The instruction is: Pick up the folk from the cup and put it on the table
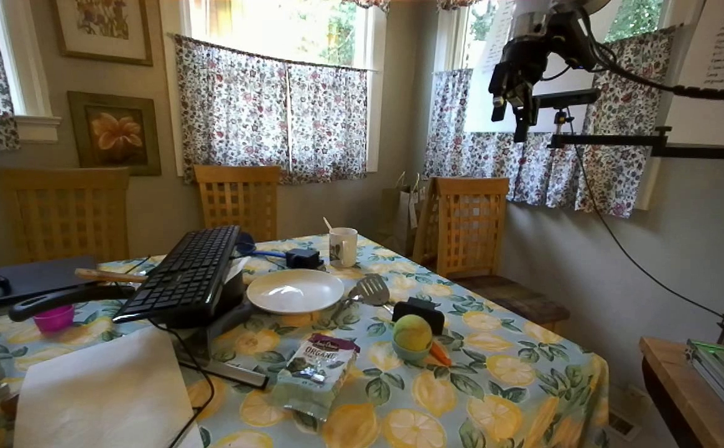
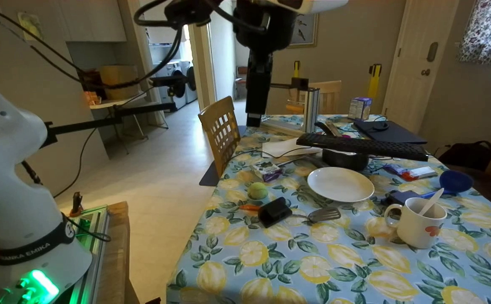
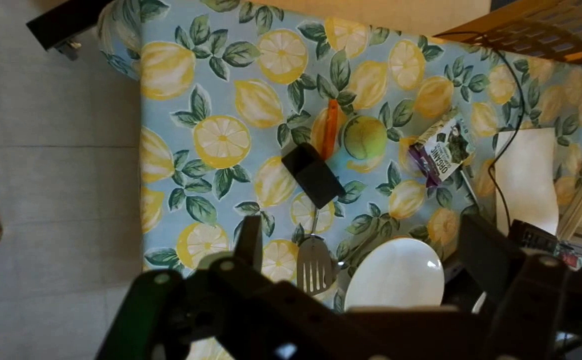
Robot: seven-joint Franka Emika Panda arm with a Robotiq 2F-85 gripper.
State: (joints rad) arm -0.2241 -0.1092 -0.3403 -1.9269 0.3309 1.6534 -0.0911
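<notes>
Utensil, slim and pale, leans in the cylindrical cup on the lemon-clothed table; blocky fingers hang spread.

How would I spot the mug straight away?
In an exterior view, find the lemon-clothed table, then its broad white plate. The mug stands right of that, nearer the camera. Unlike the plate and blue ladle, it has a looped handle and a pale utensil poking out.
</notes>
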